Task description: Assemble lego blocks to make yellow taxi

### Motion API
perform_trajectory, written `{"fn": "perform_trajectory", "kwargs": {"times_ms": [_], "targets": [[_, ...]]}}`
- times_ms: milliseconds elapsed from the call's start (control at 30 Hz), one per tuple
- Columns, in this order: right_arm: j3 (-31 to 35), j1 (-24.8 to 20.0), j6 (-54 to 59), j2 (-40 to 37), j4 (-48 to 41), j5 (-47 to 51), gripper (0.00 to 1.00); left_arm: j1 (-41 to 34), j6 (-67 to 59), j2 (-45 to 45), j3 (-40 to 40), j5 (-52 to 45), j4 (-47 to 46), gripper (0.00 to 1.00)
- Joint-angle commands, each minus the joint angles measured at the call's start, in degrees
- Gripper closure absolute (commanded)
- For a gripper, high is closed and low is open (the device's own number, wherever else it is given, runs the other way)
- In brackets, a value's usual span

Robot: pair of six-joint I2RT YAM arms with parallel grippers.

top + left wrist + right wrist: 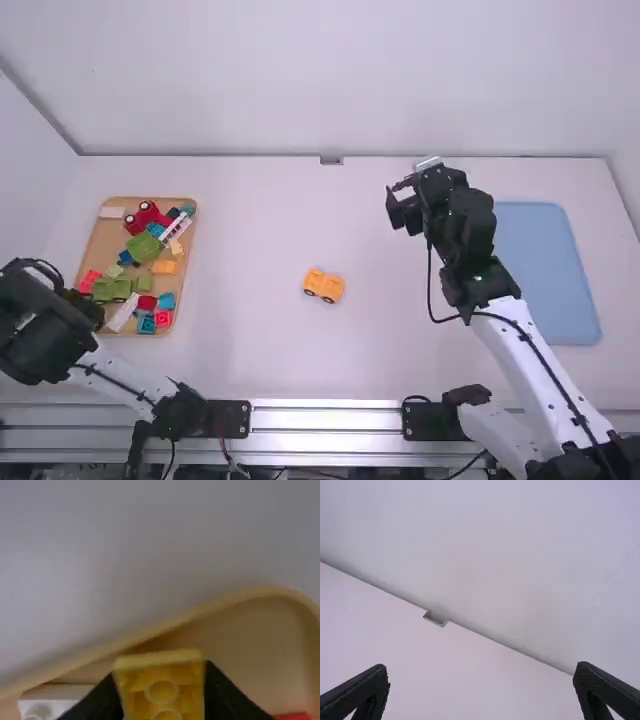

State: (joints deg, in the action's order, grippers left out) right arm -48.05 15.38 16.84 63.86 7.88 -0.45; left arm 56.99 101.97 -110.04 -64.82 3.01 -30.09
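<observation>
Around the middle of the table (250,360), the high view shows the task's wheeled yellow piece (323,286), with dark wheels on its near side. To its left sits a tan tray (187,225) of mixed blocks, among them a red wheeled piece (148,215) at the far end and a flat yellow block (164,267) farther near. The left gripper (88,308) is at the tray's near left part. Right of the middle, toward the far side, the right gripper (393,202) is over the table; a blue mat (555,275) lies farther right.

In the left wrist view, the left gripper is closed on a yellow block (162,687), round rings showing on its face, inside the tray, by its edge. A white block (55,697) shows to its left and a red block (295,716) to its right.

In the right wrist view, the right gripper's two fingers (365,695) stand wide apart with nothing between them.
</observation>
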Motion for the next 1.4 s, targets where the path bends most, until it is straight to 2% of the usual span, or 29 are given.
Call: {"fn": "perform_trajectory", "kwargs": {"times_ms": [0, 167, 367, 567, 700, 833, 967, 1067, 1100, 1200, 1367], "targets": [[-2.1, 0.1, -0.5, 0.2, -0.1, 0.1, 0.02, -0.4, 0.2, 0.3, 1.4, 0.4, 0.1, 0.73], [-2.1, 0.1, -0.5, 0.2, -0.3, 0.1, 0.02, -0.3, 0.1, 0.3, -0.5, -1.2, -2.2, 0.76], [-2.1, 0.4, -0.5, 0.2, -0.4, 0.1, 0.01, -0.3, -16.5, 1.0, -7.7, -8.6, -4.5, 0.83], [-2.1, 3.4, -0.1, 0.2, -0.2, 0.1, 0.02, -0.4, -28.6, 3.3, -14.3, -14.8, -8.9, 0.88], [-2.1, 5.1, 1.7, 0.2, 0.5, 0.1, 0.02, -0.5, -40.9, 4.6, -15.7, -21.0, -7.4, 0.98], [-2.1, 6.1, 0.7, 0.2, 1.4, 0.1, 0.02, -2.7, -58.5, 5.8, -15.7, -32.3, -3.4, 0.98], [-2.1, 5.9, -6.9, 0.4, 2.2, -0.2, 0.01, -5.8, -73.5, 6.8, -15.7, -41.6, -1.9, 0.98], [-2.1, 4.9, -9.4, 1.5, 3.5, -5.4, 0.01, -9.1, -80.2, 7.6, -15.7, -44.6, -1.6, 0.98], [-2.1, 3.3, -9.4, 3.1, 5.1, -11.9, 0.01, -11.8, -83.2, 8.4, -15.7, -44.6, -1.6, 0.98], [-2.1, 1.1, -11.1, 6.1, 8.4, -21.6, 0.02, -15.8, -88.8, 10.2, -15.7, -45.8, -2.3, 0.98], [-2.1, -3.7, -21.8, 15.3, 18.9, -39.0, 0.02, -23.9, -106.8, 15.1, -15.7, -60.9, -3.2, 0.98]]}}
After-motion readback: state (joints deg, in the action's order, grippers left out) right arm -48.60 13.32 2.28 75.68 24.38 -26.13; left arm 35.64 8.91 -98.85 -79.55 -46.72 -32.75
